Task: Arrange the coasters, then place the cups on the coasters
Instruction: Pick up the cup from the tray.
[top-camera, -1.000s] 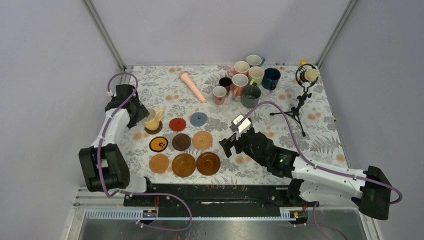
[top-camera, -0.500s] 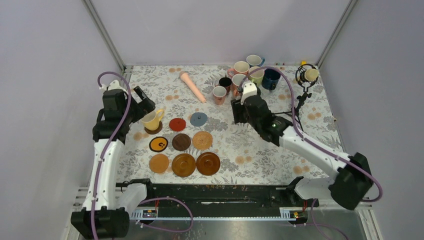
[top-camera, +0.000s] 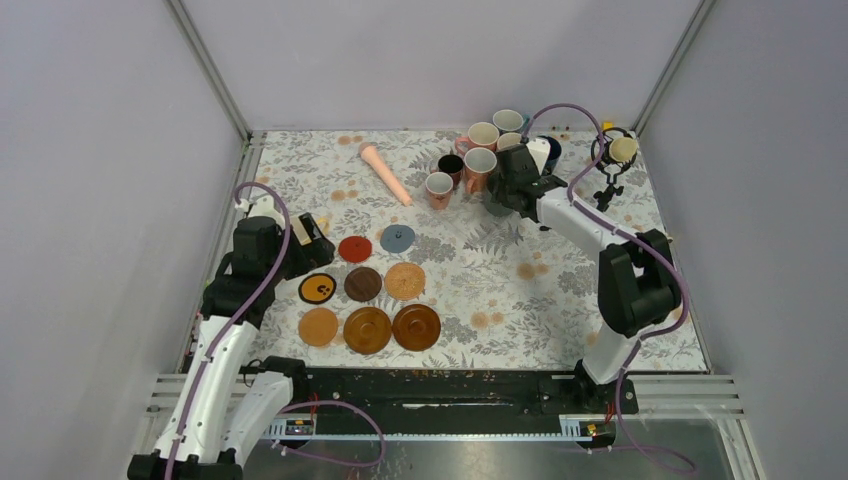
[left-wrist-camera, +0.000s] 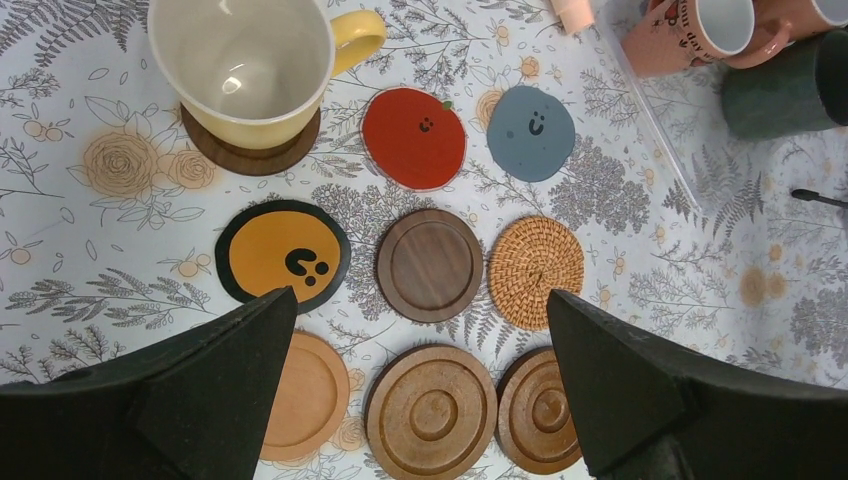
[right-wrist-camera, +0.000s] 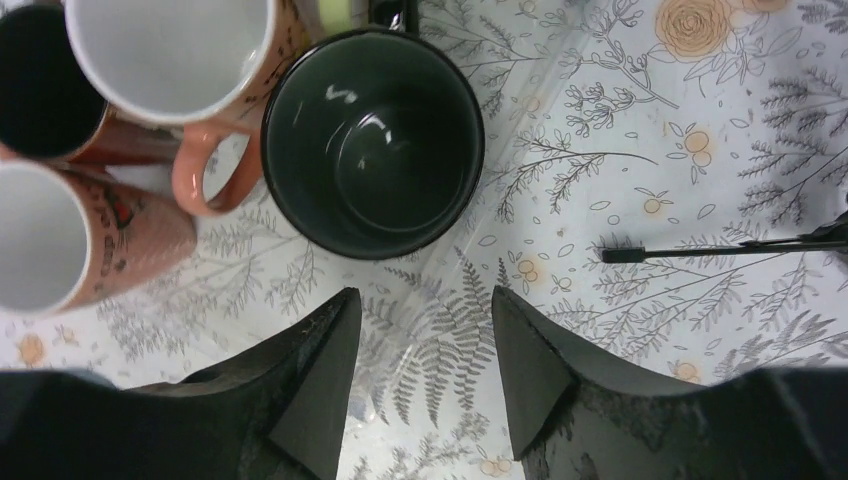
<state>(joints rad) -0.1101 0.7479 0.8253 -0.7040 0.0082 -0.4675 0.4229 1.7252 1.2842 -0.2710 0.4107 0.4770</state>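
Over at the left, nine coasters (left-wrist-camera: 430, 265) lie in a tidy three-by-three block at about 8 o'clock on the surface (top-camera: 560, 290), so the arranging looks finished. Only the yellow cup (left-wrist-camera: 240, 60) is placed, sitting on the dark brown coaster (left-wrist-camera: 250, 158) at the block's 11 o'clock corner. The other eight coasters are bare. The left claw (left-wrist-camera: 420, 300) hovers above the block, jaws wide apart and empty. The rest of the cups (top-camera: 480, 160) crowd together at 1 o'clock. There the right claw (right-wrist-camera: 425, 295) stands partly open, holding nothing, with the dark green cup (right-wrist-camera: 372, 140) just off its tips at 12 o'clock. I'd judge that cup goes next.
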